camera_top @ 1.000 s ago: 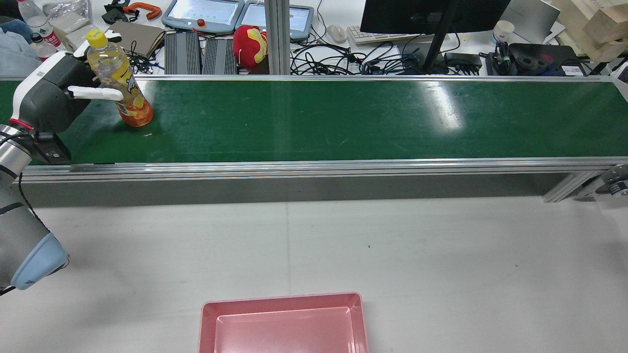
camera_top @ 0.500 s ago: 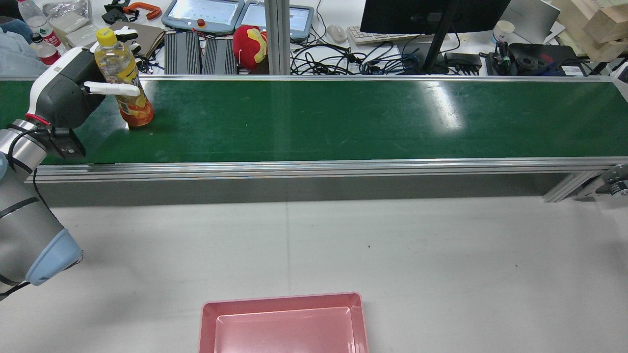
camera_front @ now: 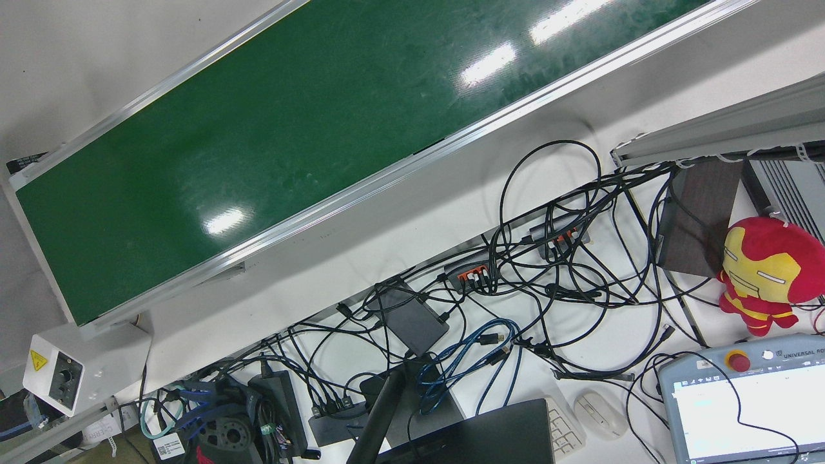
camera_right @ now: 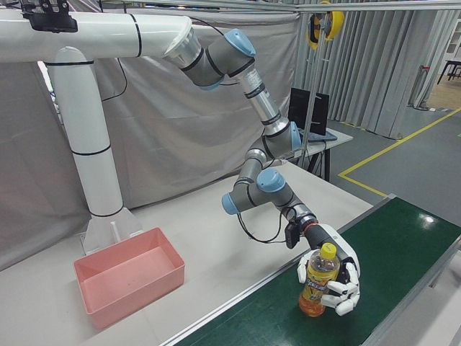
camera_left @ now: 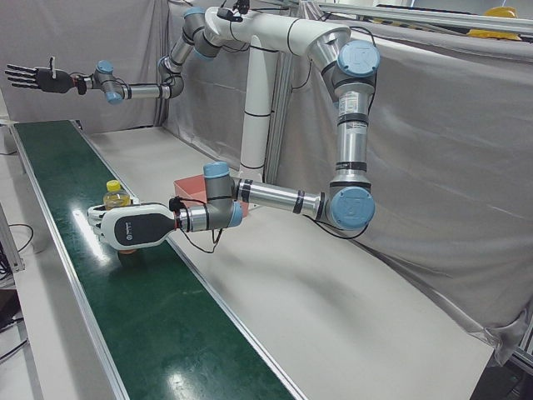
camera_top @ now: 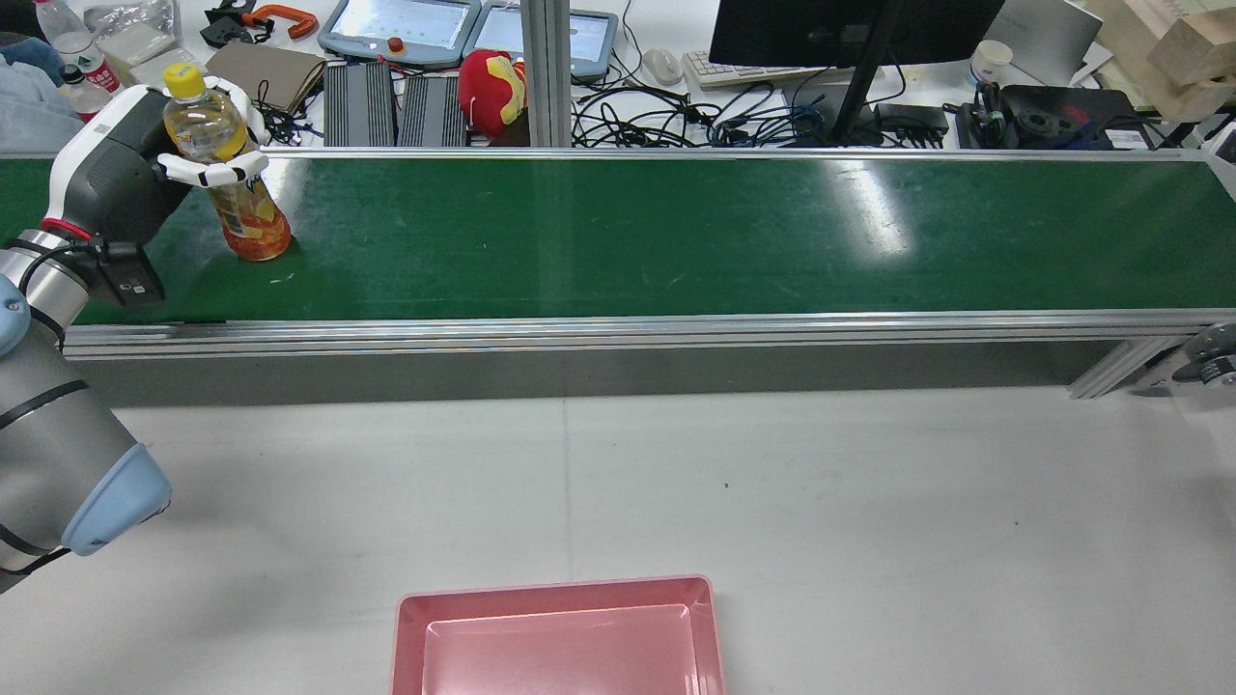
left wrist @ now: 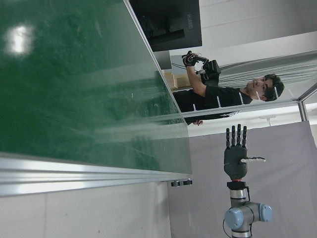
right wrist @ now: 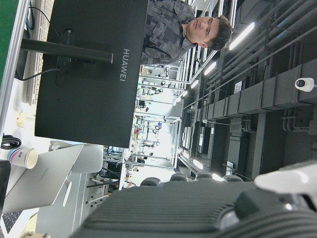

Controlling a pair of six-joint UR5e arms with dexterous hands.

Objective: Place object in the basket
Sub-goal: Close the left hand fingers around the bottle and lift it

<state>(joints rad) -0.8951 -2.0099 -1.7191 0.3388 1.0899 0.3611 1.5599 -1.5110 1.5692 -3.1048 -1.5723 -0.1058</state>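
Note:
A clear bottle of orange drink with a yellow cap [camera_top: 253, 222] stands upright at the left end of the green conveyor belt [camera_top: 676, 232]. My left hand [camera_top: 126, 183] is shut on it, white fingers wrapped around its upper half. The same grip shows in the right-front view, hand [camera_right: 338, 277] on bottle [camera_right: 315, 288], and in the left-front view, hand [camera_left: 133, 227] on bottle [camera_left: 115, 197]. The pink basket [camera_top: 558, 632] sits empty on the grey table near the robot. My right hand [camera_left: 37, 77] is open and raised high over the belt's far end.
Behind the belt is a cluttered desk with a monitor [camera_top: 850, 29], cables [camera_front: 548, 270], teach pendants and a red plush toy [camera_top: 492, 89]. The belt has raised aluminium rails [camera_top: 618, 333]. The white pedestal [camera_right: 94, 151] stands behind the basket.
My left hand's fingers have closed around the bottle. The bottle still stands upright, shifted slightly left.

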